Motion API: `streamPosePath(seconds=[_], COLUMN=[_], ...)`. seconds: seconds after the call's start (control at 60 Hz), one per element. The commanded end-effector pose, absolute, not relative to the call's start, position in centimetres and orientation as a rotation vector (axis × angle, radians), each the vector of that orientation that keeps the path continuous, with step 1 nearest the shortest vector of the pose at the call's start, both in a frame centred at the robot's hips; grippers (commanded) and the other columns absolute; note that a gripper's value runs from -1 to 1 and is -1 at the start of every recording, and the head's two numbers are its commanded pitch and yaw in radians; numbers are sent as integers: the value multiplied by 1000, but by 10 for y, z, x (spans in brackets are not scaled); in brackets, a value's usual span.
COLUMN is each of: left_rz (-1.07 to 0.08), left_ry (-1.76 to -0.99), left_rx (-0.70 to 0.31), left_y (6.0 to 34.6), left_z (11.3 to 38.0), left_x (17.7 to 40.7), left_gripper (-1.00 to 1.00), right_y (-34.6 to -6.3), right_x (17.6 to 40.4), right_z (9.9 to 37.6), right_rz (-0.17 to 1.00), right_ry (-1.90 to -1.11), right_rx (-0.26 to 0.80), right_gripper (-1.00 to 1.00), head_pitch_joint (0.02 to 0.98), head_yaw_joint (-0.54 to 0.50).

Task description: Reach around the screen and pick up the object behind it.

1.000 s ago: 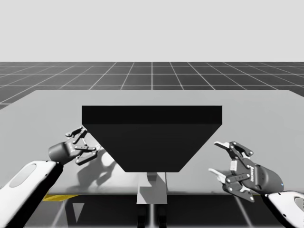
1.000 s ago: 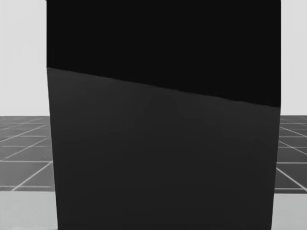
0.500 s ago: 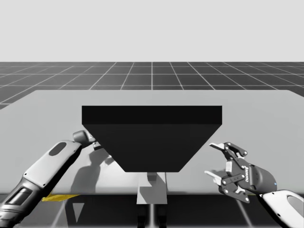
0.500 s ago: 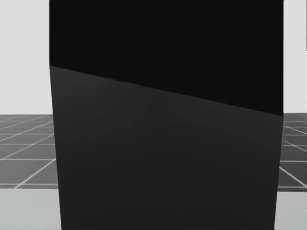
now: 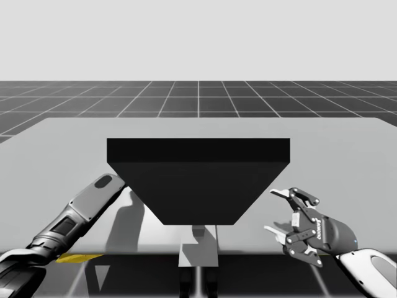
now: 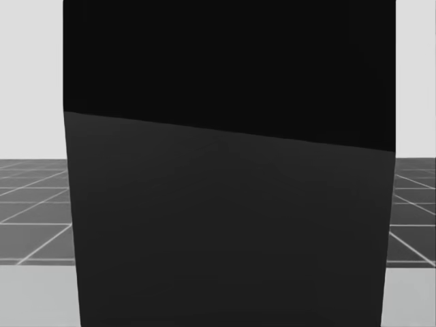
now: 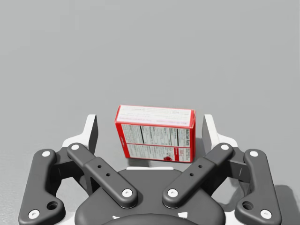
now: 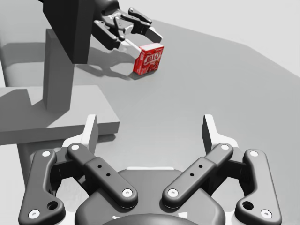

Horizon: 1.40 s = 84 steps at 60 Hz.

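Left end effector (image 7: 150, 127) spread, red box (image 7: 154, 133) between its fingers (image 7: 91, 129), behind the dark screen (image 5: 198, 186).
Box lies on the grey worktop (image 7: 150, 47), a gap showing on each side, neither finger touching it. My left arm reaches in past the screen's left edge. Right end effector (image 8: 150, 126) also spread, holding nothing, off the screen's right side, well apart from the box.
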<state>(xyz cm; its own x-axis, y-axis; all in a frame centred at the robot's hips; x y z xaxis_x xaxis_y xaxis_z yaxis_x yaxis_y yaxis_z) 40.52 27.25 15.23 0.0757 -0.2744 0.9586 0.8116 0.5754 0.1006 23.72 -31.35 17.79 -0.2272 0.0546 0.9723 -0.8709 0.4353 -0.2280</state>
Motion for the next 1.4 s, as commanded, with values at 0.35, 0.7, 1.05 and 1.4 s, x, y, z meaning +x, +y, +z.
streamPosePath(seconds=[0.35, 0.7, 1.05, 1.4], left_rz=[-932, -931, -863, -748], left_ry=[-1201, -1200, -1289, -1474], left_rx=[-591, -591, -443, -208], left_y=[261, 271, 332, 368], left_z=[136, 137, 161, 249], left_x=[426, 421, 370, 298], left_gripper=[-1000, 1000, 1000, 1000], right_y=[-309, -311, -312, -313], right_x=[236, 236, 236, 237], right_z=[176, 175, 176, 175], right_rz=[1040, 1040, 1034, 1025], right_ry=[-1571, -1574, -1586, -1597], right_rx=[749, 746, 740, 738], right_gripper=[-1000, -1000, -1000, -1000], head_pitch_joint=[161, 155, 154, 147], head_yaw_joint=[13, 9, 3, 5])
